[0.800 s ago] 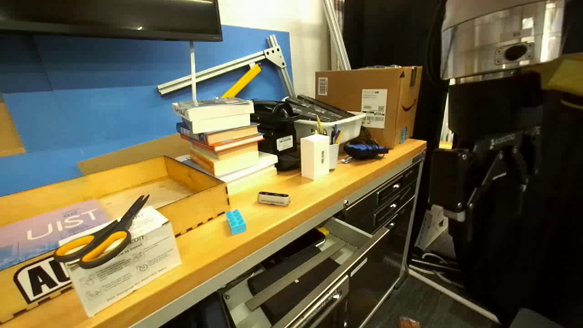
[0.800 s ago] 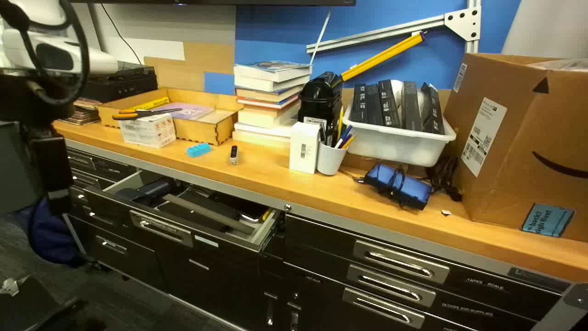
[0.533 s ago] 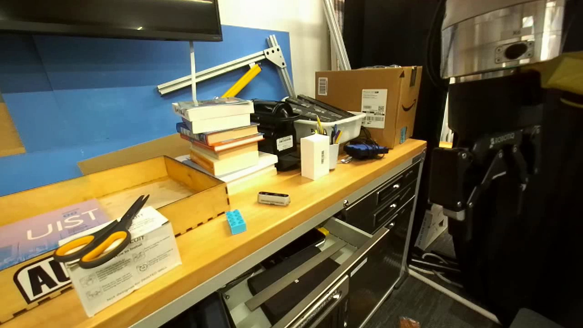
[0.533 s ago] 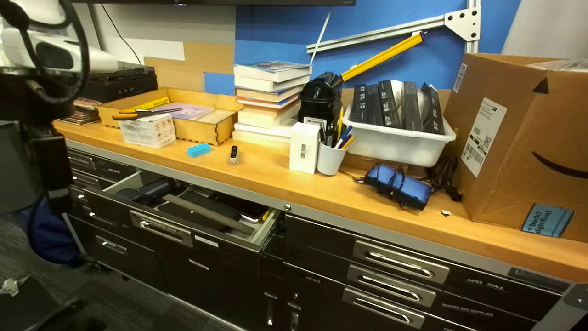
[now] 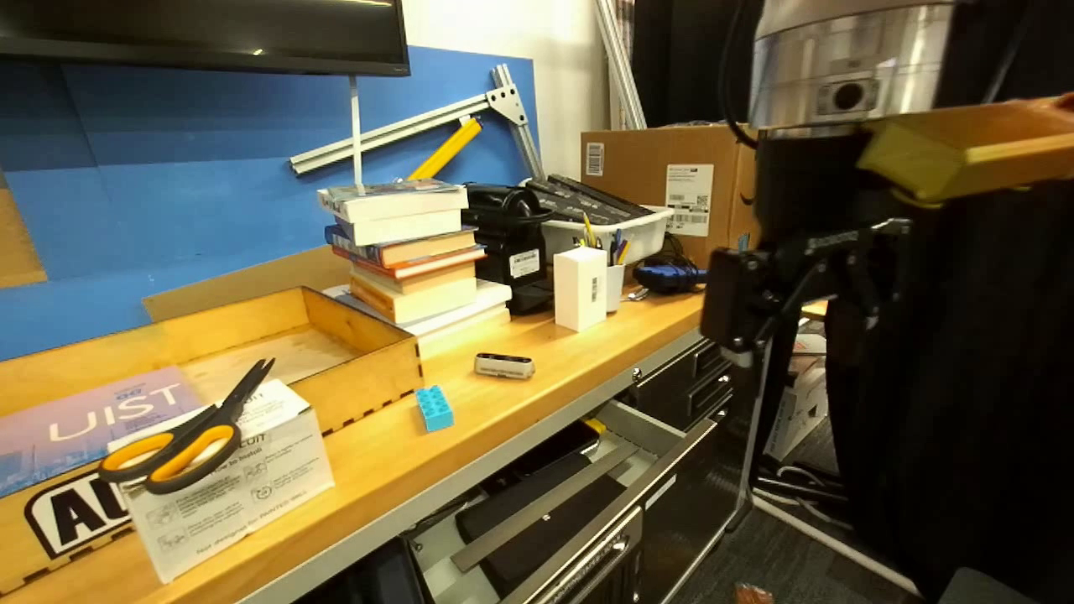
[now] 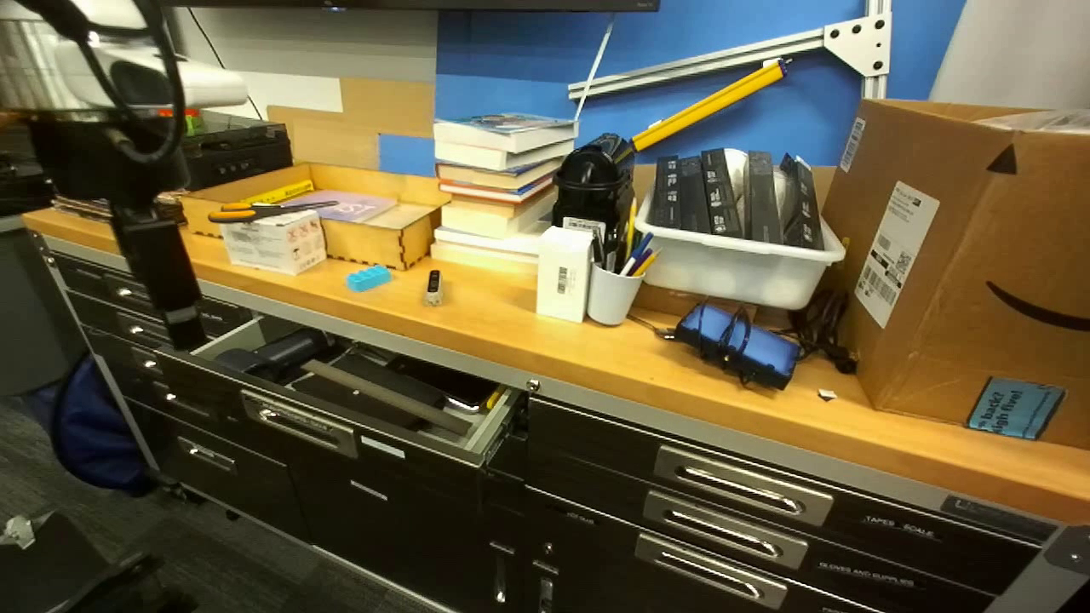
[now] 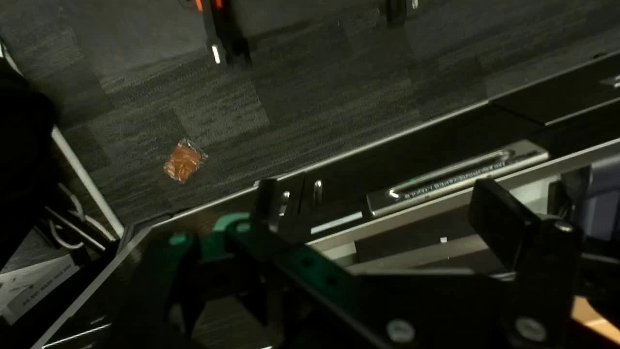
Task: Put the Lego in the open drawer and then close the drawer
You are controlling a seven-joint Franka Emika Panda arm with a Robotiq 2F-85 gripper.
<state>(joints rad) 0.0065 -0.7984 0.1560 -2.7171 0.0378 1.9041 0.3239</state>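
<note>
The Lego [image 5: 435, 408], a small light-blue brick, lies on the wooden bench top; it also shows in an exterior view [image 6: 368, 278], and is out of the wrist view. The drawer [image 5: 623, 505] below the bench top is pulled open, with dark items and a flat grey strip inside; it shows in an exterior view [image 6: 417, 464] and the wrist view [image 7: 423, 208]. My gripper [image 5: 805, 335] hangs in the air, apart from the bench and the Lego. In the wrist view its fingers [image 7: 382, 213] are wide apart with nothing between them, and the drawer lies beyond them.
A white box [image 5: 239, 486] with scissors [image 5: 189, 440] on top stands by the Lego, before a wooden tray [image 5: 369, 377]. A small black-and-white block [image 5: 503, 366], books [image 5: 411, 277], a white box [image 5: 580, 288] and a cardboard box [image 6: 962, 255] stand along the bench.
My arm and gripper have moved toward the bench and a little up, going left in an exterior view. The Lego, drawer and other things have not moved.
</note>
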